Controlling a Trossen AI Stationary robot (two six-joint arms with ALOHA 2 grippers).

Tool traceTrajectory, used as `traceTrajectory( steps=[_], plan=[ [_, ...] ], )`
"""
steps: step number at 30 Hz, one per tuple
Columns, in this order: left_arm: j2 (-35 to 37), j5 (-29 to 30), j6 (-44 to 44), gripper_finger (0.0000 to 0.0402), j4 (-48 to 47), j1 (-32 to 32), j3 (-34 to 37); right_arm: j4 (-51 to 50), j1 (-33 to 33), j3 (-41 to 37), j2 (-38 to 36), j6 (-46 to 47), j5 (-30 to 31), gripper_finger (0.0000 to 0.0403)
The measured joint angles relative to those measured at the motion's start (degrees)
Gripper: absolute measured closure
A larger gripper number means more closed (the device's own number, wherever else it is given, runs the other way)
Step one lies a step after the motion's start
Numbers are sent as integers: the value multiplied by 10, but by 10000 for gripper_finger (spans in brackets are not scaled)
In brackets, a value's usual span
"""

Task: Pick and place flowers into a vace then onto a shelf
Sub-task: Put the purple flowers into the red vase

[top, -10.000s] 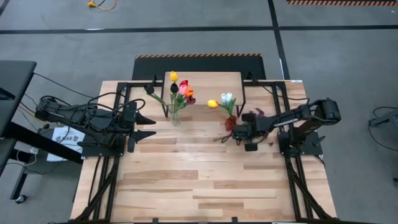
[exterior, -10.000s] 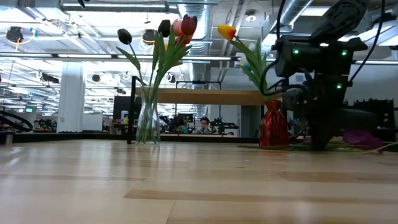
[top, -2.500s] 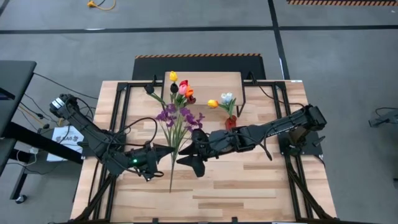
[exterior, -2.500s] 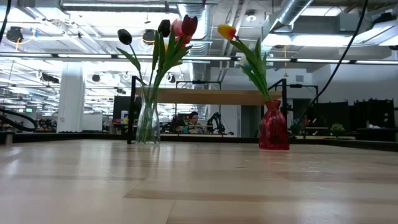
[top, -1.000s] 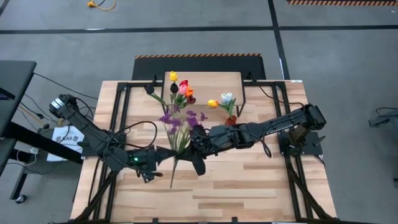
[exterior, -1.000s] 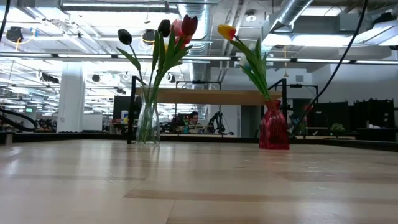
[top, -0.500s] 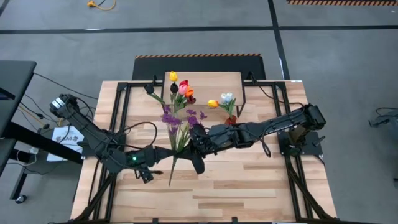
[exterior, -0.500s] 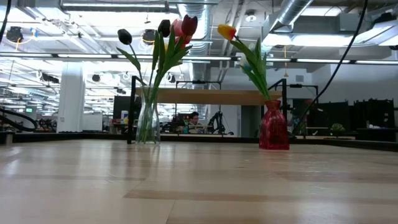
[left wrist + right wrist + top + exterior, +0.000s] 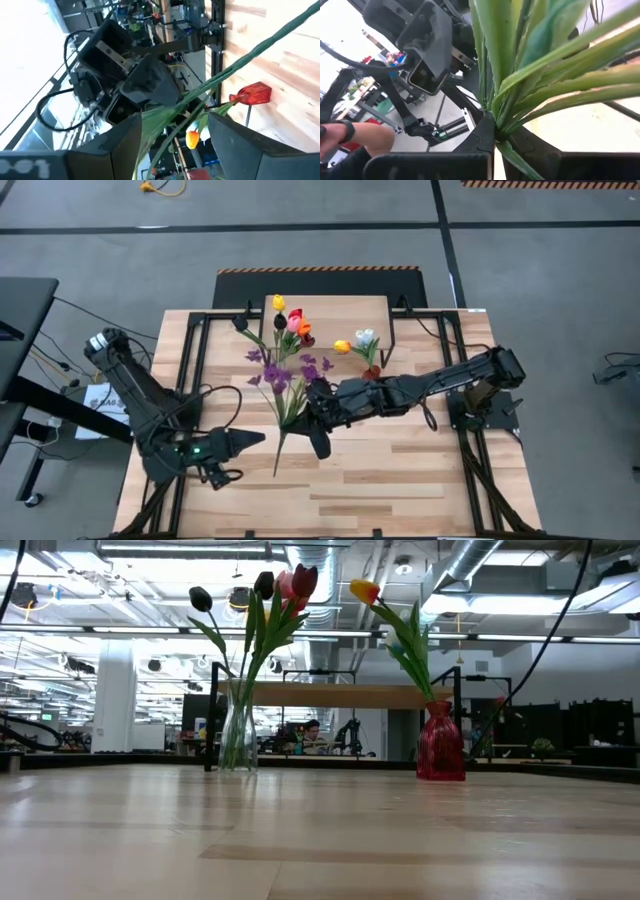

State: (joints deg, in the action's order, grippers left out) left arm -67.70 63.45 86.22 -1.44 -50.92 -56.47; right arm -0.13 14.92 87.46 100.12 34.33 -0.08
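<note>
High view: the right pincer (image 9: 318, 423) was pressed together on the stems of a purple sprig (image 9: 287, 383) above the middle of the worktop (image 9: 400, 480), the blossoms pointing toward the far edge and the stem end (image 9: 277, 465) trailing toward the near edge. The left pincer (image 9: 255, 440) lay near the stem end, apart from it, its fingers spread. The shelf (image 9: 340, 310) stood at the far edge, with a clear vase (image 9: 283, 368) of tulips (image 9: 293, 322) and a red vase (image 9: 371, 376) of tulips (image 9: 357, 341) in front of it.

Low view: the clear vase (image 9: 238, 735) and red vase (image 9: 441, 742) stood upright before the shelf (image 9: 340, 695); neither pincer showed.

Left wrist view: two spread fingers (image 9: 235, 145) framed a green stem (image 9: 260, 47), not touching it; the right arm (image 9: 125, 75) and the red vase (image 9: 252, 93) lay beyond.

Right wrist view: the fingers (image 9: 482, 137) met on green stems and leaves (image 9: 520, 90); the left arm (image 9: 425, 45) was behind, and a person's hand (image 9: 342, 132) showed at the edge.
</note>
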Motion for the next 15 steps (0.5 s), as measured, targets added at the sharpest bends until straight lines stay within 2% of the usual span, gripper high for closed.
traceTrajectory(
  steps=[6,12,15],
  plan=[
    [0,39,-89,180,1,-34,0,-13,0,0,-42,-27,14,401],
    [0,57,-195,180,51,-43,0,-57,5,0,-121,-77,85,399],
    [1,82,-249,180,77,-43,0,-113,18,0,-165,-112,158,399]
  ],
)
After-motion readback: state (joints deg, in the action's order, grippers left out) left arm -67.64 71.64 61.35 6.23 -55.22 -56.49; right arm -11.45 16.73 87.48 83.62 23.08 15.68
